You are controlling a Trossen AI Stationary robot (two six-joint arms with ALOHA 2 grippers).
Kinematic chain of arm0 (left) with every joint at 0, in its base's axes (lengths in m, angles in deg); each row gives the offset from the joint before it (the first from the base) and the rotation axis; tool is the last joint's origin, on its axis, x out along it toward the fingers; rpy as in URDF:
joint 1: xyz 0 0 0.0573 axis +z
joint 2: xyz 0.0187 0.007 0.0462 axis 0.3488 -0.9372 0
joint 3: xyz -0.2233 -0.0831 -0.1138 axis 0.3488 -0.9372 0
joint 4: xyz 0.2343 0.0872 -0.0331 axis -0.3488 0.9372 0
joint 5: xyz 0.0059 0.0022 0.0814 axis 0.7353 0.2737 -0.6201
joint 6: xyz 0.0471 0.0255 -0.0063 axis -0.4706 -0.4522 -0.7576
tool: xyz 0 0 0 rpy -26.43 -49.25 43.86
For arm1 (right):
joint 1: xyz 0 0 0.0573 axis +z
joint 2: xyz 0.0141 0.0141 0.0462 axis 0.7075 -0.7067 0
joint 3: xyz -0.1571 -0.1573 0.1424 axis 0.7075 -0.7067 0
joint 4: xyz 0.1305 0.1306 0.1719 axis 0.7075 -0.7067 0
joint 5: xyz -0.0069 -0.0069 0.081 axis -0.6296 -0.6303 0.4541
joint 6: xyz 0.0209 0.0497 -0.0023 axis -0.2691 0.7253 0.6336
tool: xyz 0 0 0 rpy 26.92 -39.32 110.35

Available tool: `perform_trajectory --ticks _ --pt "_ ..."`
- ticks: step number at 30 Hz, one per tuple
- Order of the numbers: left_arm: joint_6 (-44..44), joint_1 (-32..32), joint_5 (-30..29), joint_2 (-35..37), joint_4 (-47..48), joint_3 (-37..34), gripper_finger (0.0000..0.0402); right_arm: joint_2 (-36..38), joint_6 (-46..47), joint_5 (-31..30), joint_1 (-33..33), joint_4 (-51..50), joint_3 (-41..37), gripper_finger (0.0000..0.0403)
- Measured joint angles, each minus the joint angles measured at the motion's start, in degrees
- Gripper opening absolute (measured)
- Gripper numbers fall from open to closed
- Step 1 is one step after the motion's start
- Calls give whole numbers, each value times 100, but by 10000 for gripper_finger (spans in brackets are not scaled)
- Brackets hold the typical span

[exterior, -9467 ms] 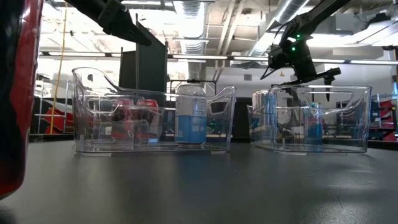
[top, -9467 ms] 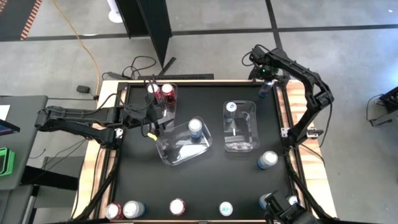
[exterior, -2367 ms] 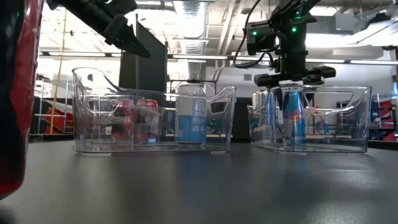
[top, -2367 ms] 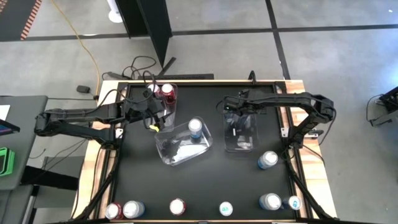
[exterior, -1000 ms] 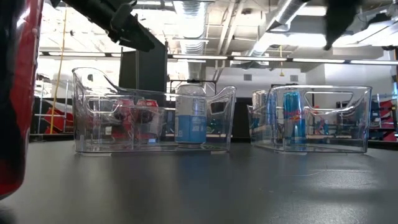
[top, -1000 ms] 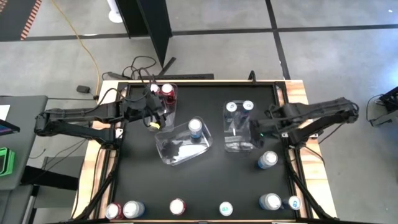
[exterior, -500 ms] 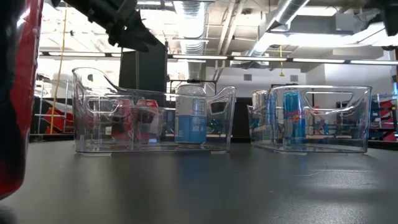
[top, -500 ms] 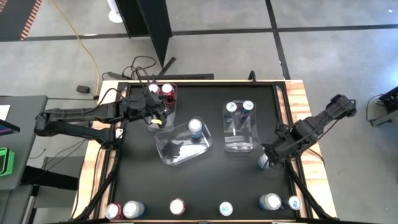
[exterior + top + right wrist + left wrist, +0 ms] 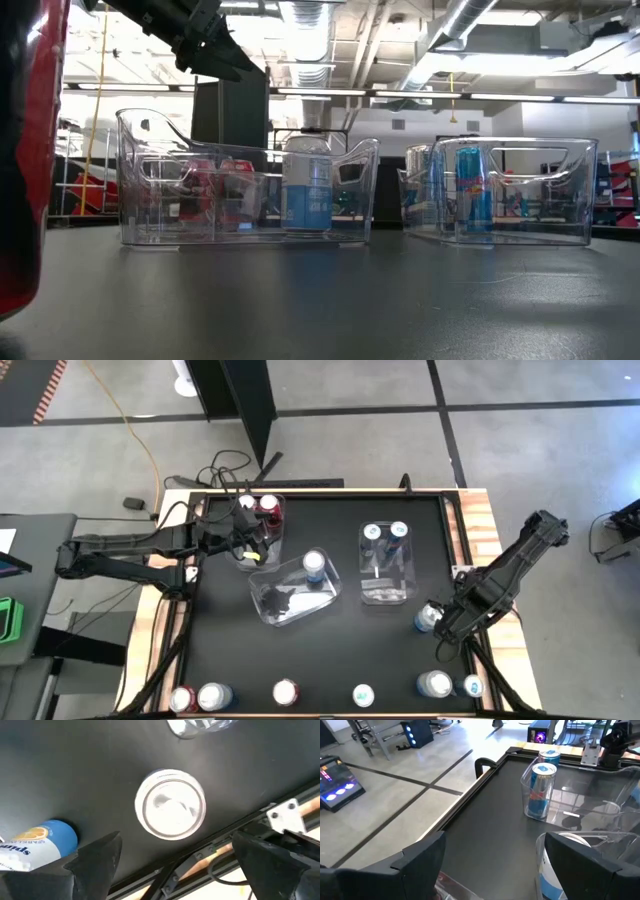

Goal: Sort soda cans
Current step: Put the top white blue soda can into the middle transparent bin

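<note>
1. My right arm has swung away from the right-hand bin [image 9: 386, 592] toward the table's right edge; my right gripper [image 9: 437, 622] now hangs over the lone silver-white can [image 9: 427, 617] standing there, fingers spread wide and empty, the can top centred between them in my right wrist view [image 9: 170, 804]; a second can of the same kind stands upright near it [image 9: 37, 844].

2. The right-hand bin now holds two slim blue cans [image 9: 384, 532] standing side by side at its far end, one more than a moment ago; I judge that drop finished and a fresh pick begun.

3. The middle bin [image 9: 285, 603] sits skewed, with one silver-white can [image 9: 314, 563] upright in its far corner; that is where I reckon the can under my right gripper belongs.

4. My left gripper [image 9: 243, 548] stays over the far-left bin [image 9: 262, 530], fingers released and carrying nothing, unchanged over the last second; a red can [image 9: 268, 508] stands in that bin.

5. Along the near edge several cans still wait [image 9: 285, 692], red, silver-white and blue; so sorting looks well short of done.

6. Risk, as I judge it: the can stands close to the table's rail, so a descent off centre could tip it.
</note>
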Motion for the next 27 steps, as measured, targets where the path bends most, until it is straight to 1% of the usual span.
perform_trajectory --ticks 8,12,14,17,20,24,27 --pt "-44 0 5 0 59 -2 335 -2 29 9 -26 281 -378 400" --pt "-215 0 67 0 68 -2 335 -2 29 66 -31 364 -444 400" --pt "-427 -8 188 0 99 -4 335 -2 29 66 -31 393 -444 400" --pt "-583 -145 374 0 244 7 335 -2 -3 66 -26 399 -444 400" --pt "-416 -337 497 -4 537 178 335 -2 -123 66 -26 371 -444 400" --pt "-191 -614 496 -4 719 318 335 -1 -304 56 -54 417 -451 400" --pt "-160 -823 506 -2 639 378 335 0 -468 0 -51 453 -579 400"
